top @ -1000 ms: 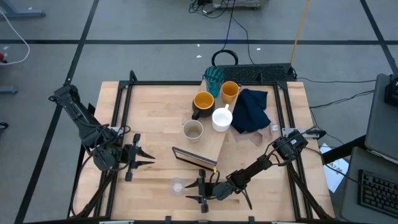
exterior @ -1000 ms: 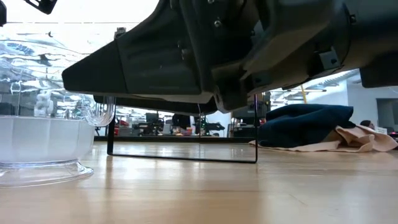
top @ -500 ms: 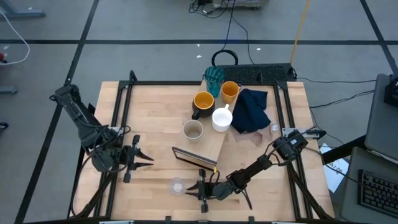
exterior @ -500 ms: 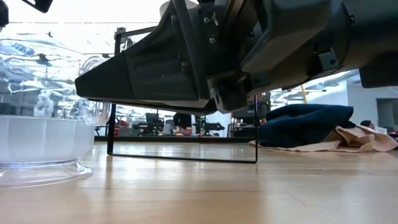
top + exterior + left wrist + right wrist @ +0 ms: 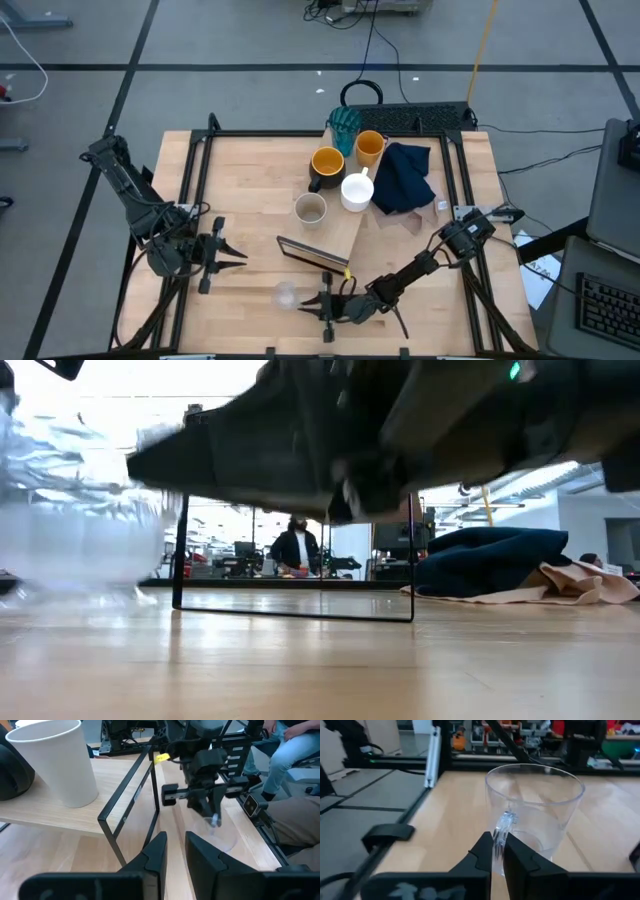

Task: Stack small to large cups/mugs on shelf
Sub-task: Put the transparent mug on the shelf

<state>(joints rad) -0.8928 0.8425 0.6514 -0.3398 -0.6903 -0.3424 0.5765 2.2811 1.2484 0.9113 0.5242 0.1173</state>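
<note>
up close, the right wrist view shows the clear glass [image 5: 534,812] has a small handle, and the right gripper [image 5: 497,851] has its fingers pinched shut on that handle; from above the glass [image 5: 286,295] is only a faint pale round near the table's front edge, just left of the right gripper [image 5: 322,305]. the low view blurs the glass [image 5: 75,525] at its left side, with bare wood beneath it. the left wrist view catches the same grip from the far side, the right gripper [image 5: 212,815] pointing down over the glass [image 5: 220,837].

the shelf [image 5: 325,240] lies mid-table, its dark end edge facing the front, close behind the right gripper. bare wood lies open between the shelf and the left gripper [image 5: 238,252], which waits at the left with its jaws narrow and nothing between them.

the beige cup [image 5: 310,208] stands at the shelf's left side, the white mug [image 5: 357,190] at its right side about midway along, the dark mug [image 5: 326,165], orange cup [image 5: 369,147] and teal tumbler [image 5: 344,125] behind. a navy cloth [image 5: 404,178] lies to the right.
</note>
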